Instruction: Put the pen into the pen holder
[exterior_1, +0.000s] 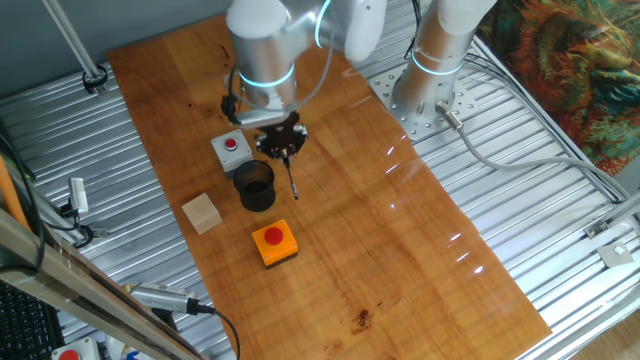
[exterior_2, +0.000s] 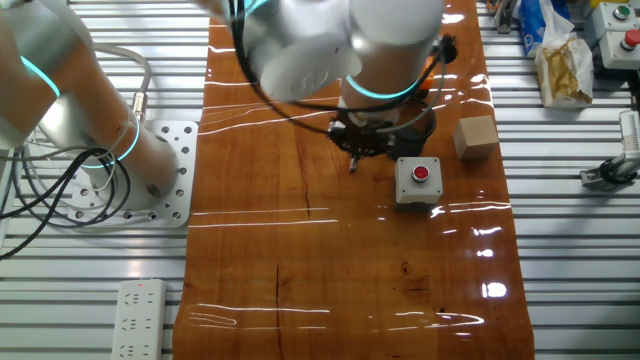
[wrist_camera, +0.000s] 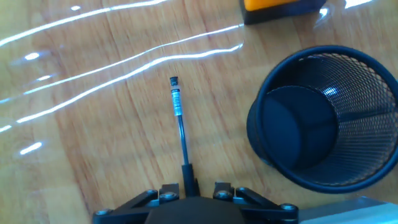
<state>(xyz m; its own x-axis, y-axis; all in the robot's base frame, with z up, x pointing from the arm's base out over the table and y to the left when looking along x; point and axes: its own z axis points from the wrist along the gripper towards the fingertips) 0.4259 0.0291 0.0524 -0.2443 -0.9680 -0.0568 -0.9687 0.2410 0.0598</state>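
Observation:
My gripper (wrist_camera: 189, 184) is shut on the pen (wrist_camera: 180, 127), a thin dark pen with a silvery band near its tip, which hangs down from the jaws above the wooden table. In one fixed view the gripper (exterior_1: 283, 150) holds the pen (exterior_1: 292, 180) just right of the pen holder (exterior_1: 255, 185), a black mesh cup standing upright. In the hand view the pen holder (wrist_camera: 323, 121) is to the right of the pen, open and empty. In the other fixed view the gripper (exterior_2: 358, 150) is mostly hidden by the arm, and the cup is partly hidden too.
A grey box with a red button (exterior_1: 231, 148) sits behind the cup; it also shows in the other fixed view (exterior_2: 417, 180). An orange box with a red button (exterior_1: 274, 243) is in front of it. A wooden block (exterior_1: 202, 213) lies to the left.

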